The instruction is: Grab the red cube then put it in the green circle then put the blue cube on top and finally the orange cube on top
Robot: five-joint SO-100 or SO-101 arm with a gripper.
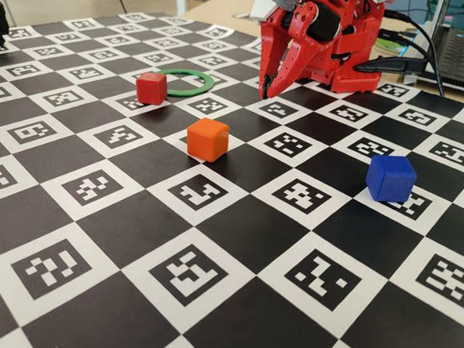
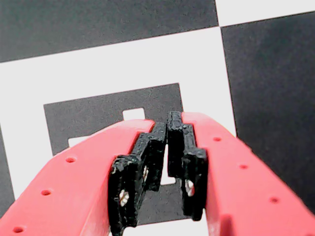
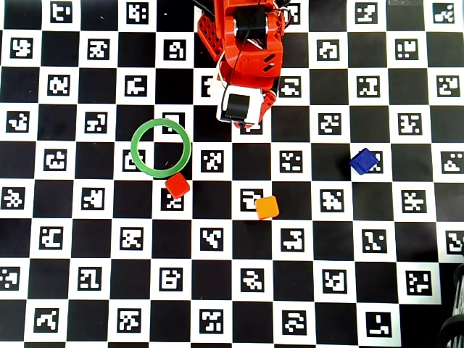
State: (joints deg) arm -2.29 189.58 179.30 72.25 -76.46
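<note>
**Arm folded at rear, pincer clenched and empty**

The arm (image 1: pixel 325 33) sits folded at the far edge of the checkered surface (image 1: pixel 236 222), its body hunched over the base. In the fixed view the pincer (image 1: pixel 263 92) points steeply down, tips just above the surface. In the wrist view the pincer (image 2: pixel 167 147) shows both black pads (image 2: pixel 147 172) nearly meeting, only a thin slit between them, with nothing gripped; a printed marker lies below.

In the overhead view the green circle (image 3: pixel 138 161) lies flat to the left of the arm, its centre open. The red cube (image 3: pixel 177 185) rests just outside the circle's lower right rim, touching or almost touching it. The orange cube (image 3: pixel 267 207) stands further right, apart from both. The blue cube (image 3: pixel 363 161) stands well apart at right. All three cubes rest on the surface, none stacked.
</note>
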